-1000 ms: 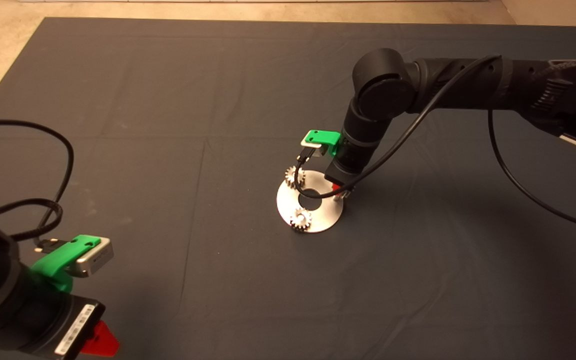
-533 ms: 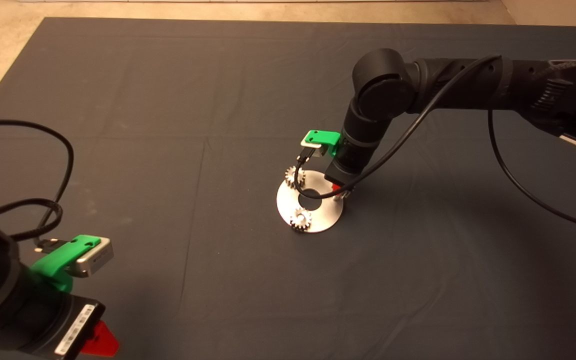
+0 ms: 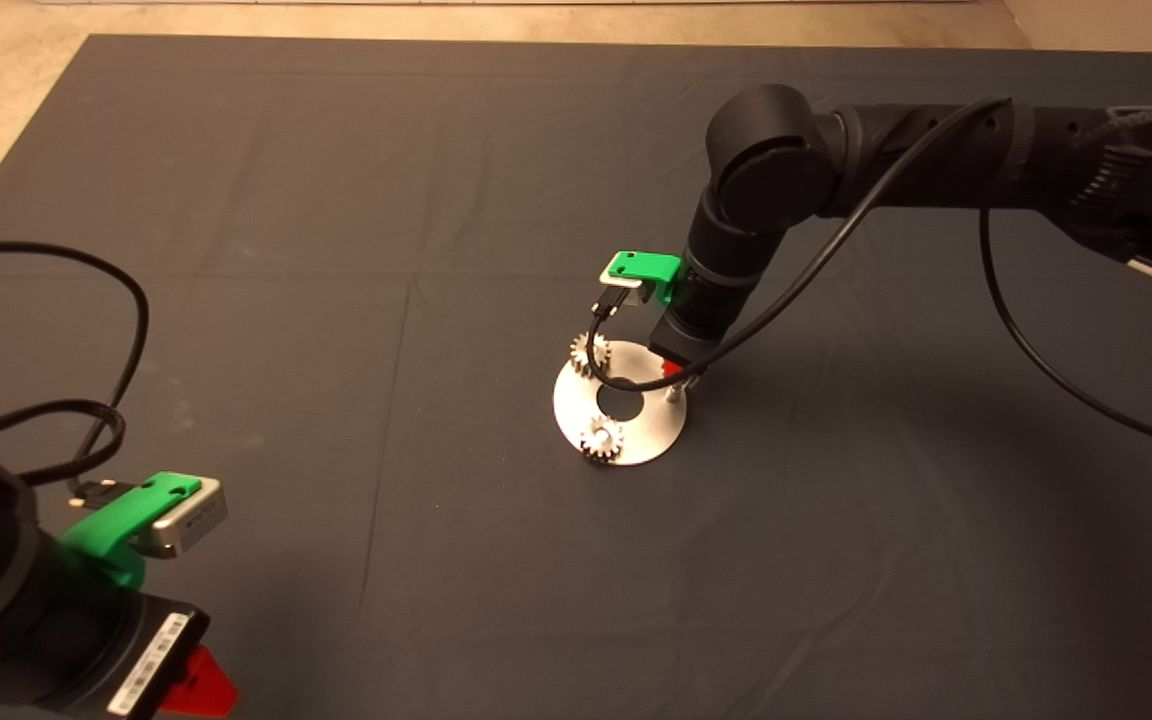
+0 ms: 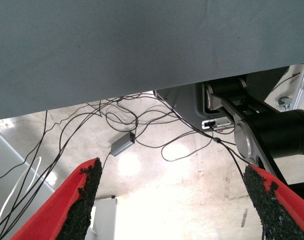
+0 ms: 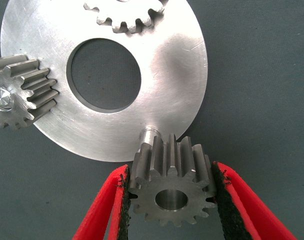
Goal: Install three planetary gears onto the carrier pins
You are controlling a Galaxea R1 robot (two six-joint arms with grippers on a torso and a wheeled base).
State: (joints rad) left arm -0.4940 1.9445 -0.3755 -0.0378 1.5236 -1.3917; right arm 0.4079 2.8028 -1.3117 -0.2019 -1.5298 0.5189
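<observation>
The shiny round disc lies mid-mat, and two planetary gears sit on its carrier pins. At the disc's right rim stands a bare pin. My right gripper hovers just over that pin. In the right wrist view the gripper is shut on a third gear, held by its teeth with the bore showing. The bare pin pokes out just beyond this gear, on the disc. The seated gears show there too. My left gripper is parked at the lower left, open.
The right arm's black cable loops low over the disc's centre hole. Dark mat spreads all around the disc. The left wrist view looks past the mat's edge at floor cables and a robot base.
The right arm has risen slightly, lifting the held gear a little above the disc's right rim. The left arm has not moved.
</observation>
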